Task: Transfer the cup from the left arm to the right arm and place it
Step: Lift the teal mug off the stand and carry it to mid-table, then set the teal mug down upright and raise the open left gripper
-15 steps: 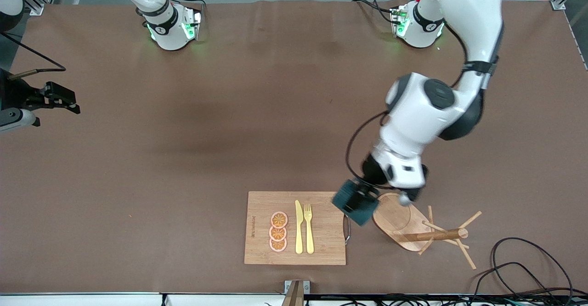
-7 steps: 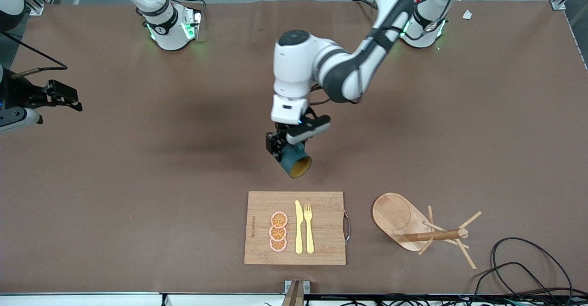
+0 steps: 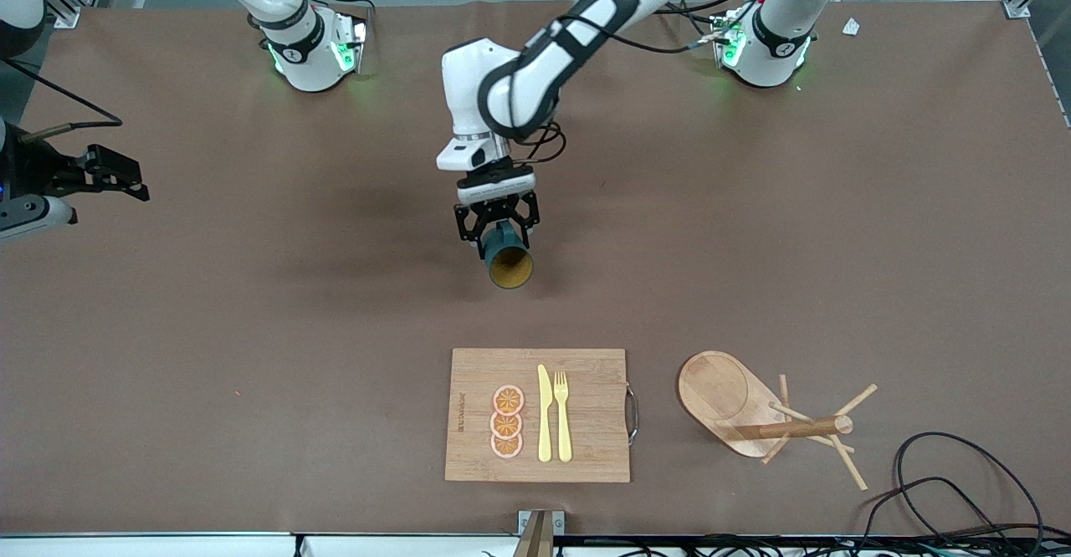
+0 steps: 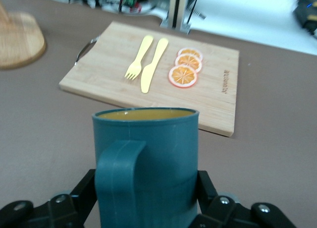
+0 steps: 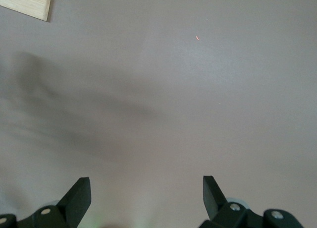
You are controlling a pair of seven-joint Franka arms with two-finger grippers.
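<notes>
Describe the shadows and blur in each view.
Front view: sharp; soft shadow on the table beside the cup. Left wrist view: cup sharp, board slightly soft. Right wrist view: smeared shadow on the cloth, open right pincer dark.

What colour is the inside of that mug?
Tan-yellow inside the cup; the front view shows it best.

Even overhead light, soft shadows on table [image 3: 251, 306] (left wrist background blurred).

High front camera, two wrist cameras
</notes>
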